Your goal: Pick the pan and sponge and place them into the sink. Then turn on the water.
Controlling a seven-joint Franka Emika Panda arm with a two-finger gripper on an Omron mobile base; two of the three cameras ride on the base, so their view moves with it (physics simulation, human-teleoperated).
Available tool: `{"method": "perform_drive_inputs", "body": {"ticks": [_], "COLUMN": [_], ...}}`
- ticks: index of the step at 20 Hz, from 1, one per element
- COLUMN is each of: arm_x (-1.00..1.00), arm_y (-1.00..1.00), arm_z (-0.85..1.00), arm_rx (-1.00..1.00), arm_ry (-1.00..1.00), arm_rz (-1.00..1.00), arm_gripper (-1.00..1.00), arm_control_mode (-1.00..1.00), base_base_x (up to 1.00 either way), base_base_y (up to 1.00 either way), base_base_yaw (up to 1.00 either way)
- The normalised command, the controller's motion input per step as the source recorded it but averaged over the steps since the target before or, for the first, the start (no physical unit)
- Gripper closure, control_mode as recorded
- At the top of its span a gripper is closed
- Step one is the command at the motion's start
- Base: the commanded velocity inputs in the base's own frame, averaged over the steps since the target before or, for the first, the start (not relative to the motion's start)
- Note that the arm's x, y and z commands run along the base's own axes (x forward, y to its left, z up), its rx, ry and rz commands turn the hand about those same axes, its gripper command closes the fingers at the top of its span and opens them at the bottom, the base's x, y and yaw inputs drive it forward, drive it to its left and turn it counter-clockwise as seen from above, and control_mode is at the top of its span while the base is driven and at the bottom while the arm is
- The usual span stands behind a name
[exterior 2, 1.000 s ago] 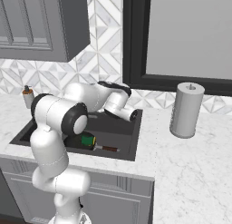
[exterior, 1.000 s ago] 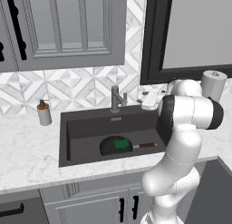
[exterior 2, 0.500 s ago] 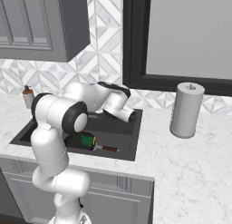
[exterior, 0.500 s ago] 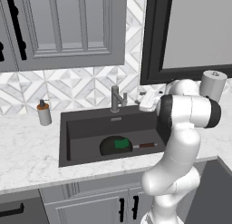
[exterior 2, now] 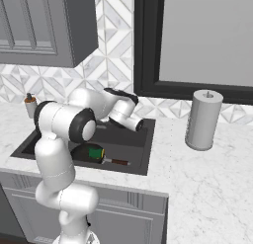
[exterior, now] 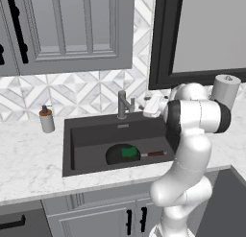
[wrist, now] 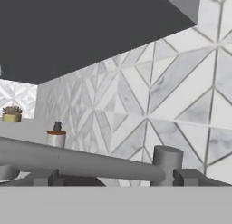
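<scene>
The black pan (exterior: 115, 155) lies in the matte black sink (exterior: 96, 135), its reddish-brown handle (exterior: 156, 154) pointing right. On the pan rests the green sponge (exterior: 128, 151). From the right base view the pan (exterior 2: 83, 151), the sponge (exterior 2: 95, 152) and the sink (exterior 2: 141, 139) show below my forearm. My gripper (exterior: 145, 105) hovers just right of the grey faucet (exterior: 122, 105), level with its top. In the hand view the gripper (wrist: 118, 180) is open, with a grey faucet bar (wrist: 81, 162) running across just above its dark fingertips (wrist: 44, 177). No water is in view.
A soap dispenser (exterior: 46, 120) stands on the marble counter left of the sink. A paper towel roll (exterior: 225, 90) stands at the right, by the dark window frame. Grey wall cabinets hang above the counter on the left.
My hand has edged a little to the left, closer to the faucet. Its jaws have stayed open. Pan and sponge have not moved.
</scene>
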Motion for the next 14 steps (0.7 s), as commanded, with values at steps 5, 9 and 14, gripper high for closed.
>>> {"method": "perform_drive_inputs", "body": {"ticks": [5,9,14], "arm_x": [0.24,0.17,0.26], "arm_y": [0.00,0.00,0.00], "arm_z": [-0.10,-0.29,-0.16], "arm_rx": [0.00,0.00,0.00], "arm_ry": [0.00,0.00,0.00], "arm_rz": [0.00,0.00,-0.02], "arm_gripper": [-1.00,-1.00,-1.00], "arm_control_mode": [-1.00,-1.00,-1.00], "base_base_x": [0.00,0.00,0.00], "base_base_y": [0.00,0.00,0.00], "base_base_yaw": [0.00,0.00,0.00]}}
